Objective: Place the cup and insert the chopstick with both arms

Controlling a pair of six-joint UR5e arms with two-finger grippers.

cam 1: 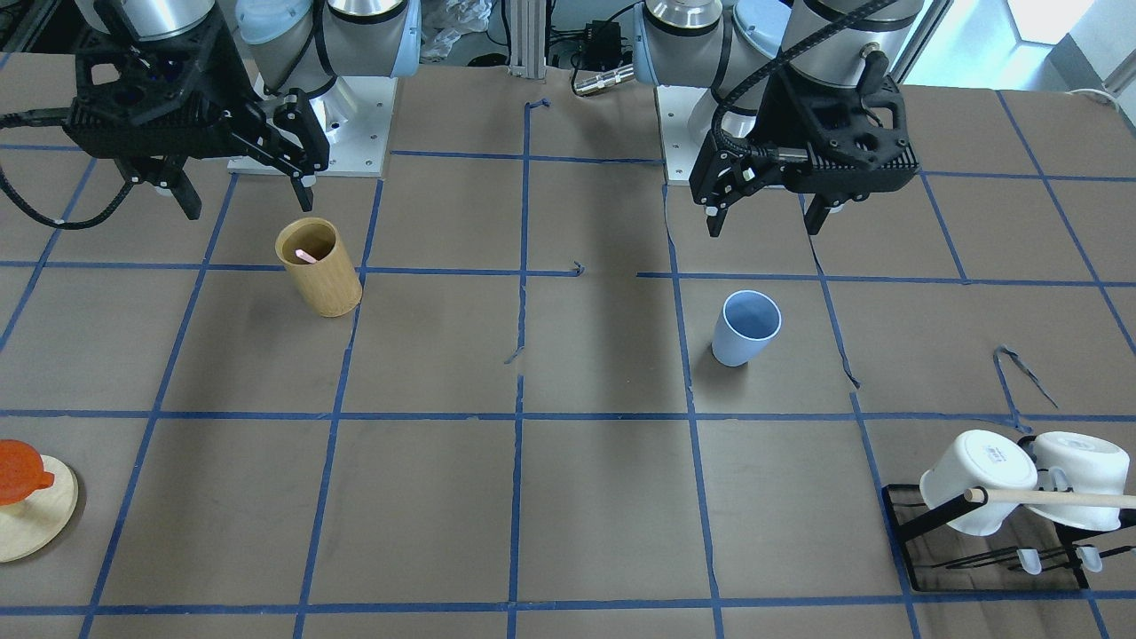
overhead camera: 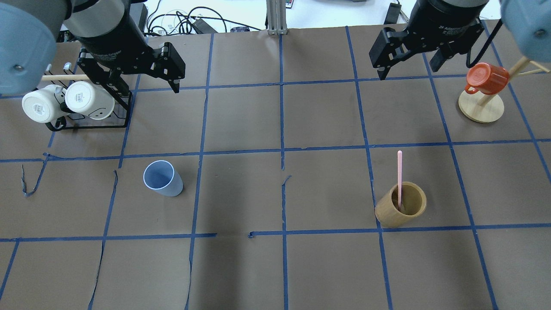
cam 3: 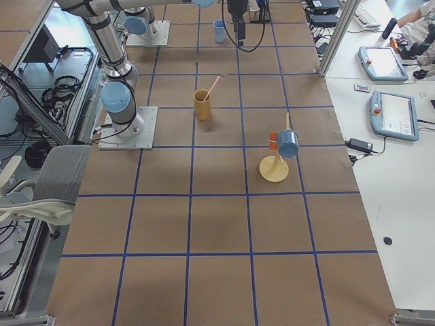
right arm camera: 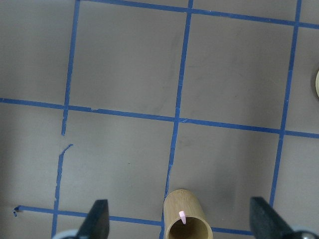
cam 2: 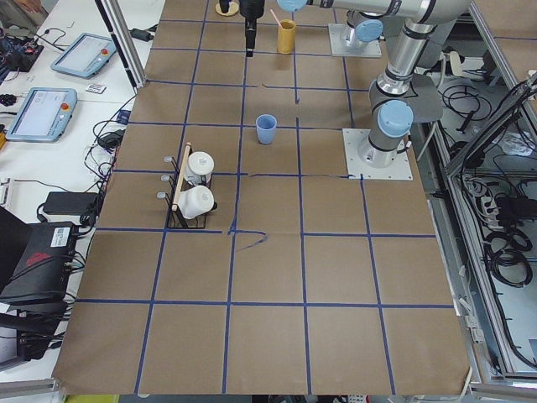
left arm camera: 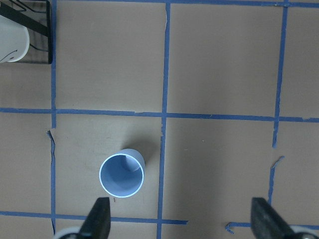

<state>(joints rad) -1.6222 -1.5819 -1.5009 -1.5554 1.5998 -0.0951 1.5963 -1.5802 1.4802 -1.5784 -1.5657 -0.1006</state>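
The light blue cup (overhead camera: 162,178) stands upright on the table, on the left half of the overhead view; it also shows in the front view (cam 1: 744,330) and the left wrist view (left arm camera: 121,175). A pink chopstick (overhead camera: 399,176) leans inside the tan bamboo cylinder (overhead camera: 398,213); only its pink end shows in the front view (cam 1: 305,256) and the right wrist view (right arm camera: 182,217). My left gripper (cam 1: 763,222) is open and empty, high above the table and apart from the cup. My right gripper (cam 1: 248,209) is open and empty, high near the cylinder (cam 1: 324,275).
A black rack (overhead camera: 86,125) with two white mugs (overhead camera: 64,103) and a long wooden rod stands at the far left. An orange mug (overhead camera: 486,79) hangs on a wooden stand (overhead camera: 481,107) at the far right. Blue tape lines grid the brown table.
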